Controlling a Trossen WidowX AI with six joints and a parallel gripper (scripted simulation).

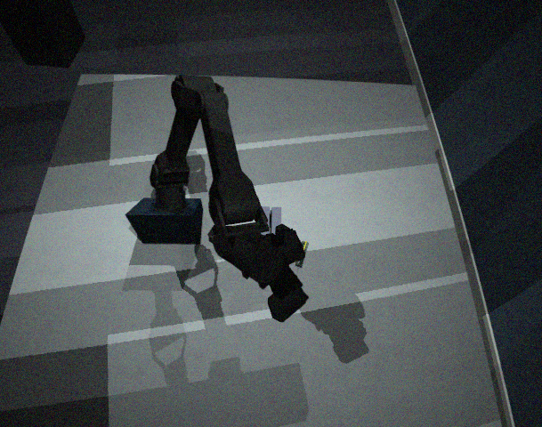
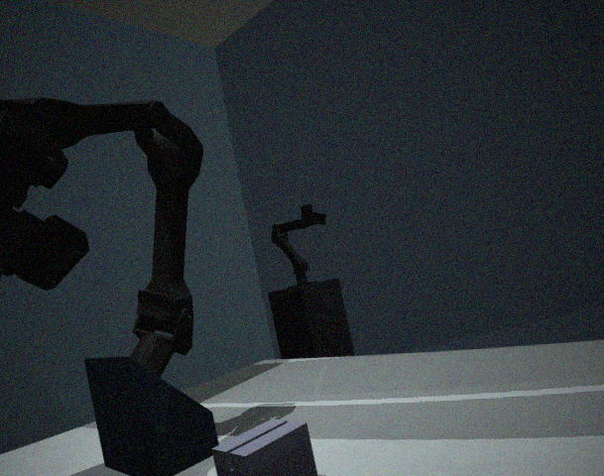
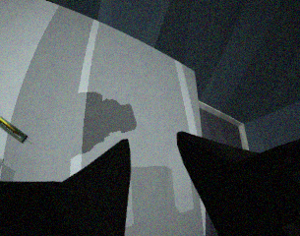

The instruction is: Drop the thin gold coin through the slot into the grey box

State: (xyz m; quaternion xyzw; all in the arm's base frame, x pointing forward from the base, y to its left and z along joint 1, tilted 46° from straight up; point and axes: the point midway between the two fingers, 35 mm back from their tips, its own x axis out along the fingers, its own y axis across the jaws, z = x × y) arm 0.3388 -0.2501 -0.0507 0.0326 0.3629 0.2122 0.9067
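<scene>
The gold coin (image 1: 304,245) (image 3: 1,121) stands on edge in the small dark-green holder (image 1: 300,263) (image 3: 21,137), which the arm partly covers in the top view and which lies at the far left of the wrist view. The closed grey box (image 1: 276,217) (image 2: 279,451) is partly behind the arm in the top view; its lid slot shows in the exterior view. My gripper (image 3: 152,142) is part open and empty, raised above the table, with the coin well left of its fingers in the wrist view. Its fingers cannot be made out in the top and exterior views.
The arm's dark-blue base block (image 1: 169,225) (image 2: 148,419) stands left of the box in the top view. The pale table (image 1: 362,202) has bands of shadow. A dark pedestal (image 2: 311,317) with another small arm stands beyond the table in the exterior view.
</scene>
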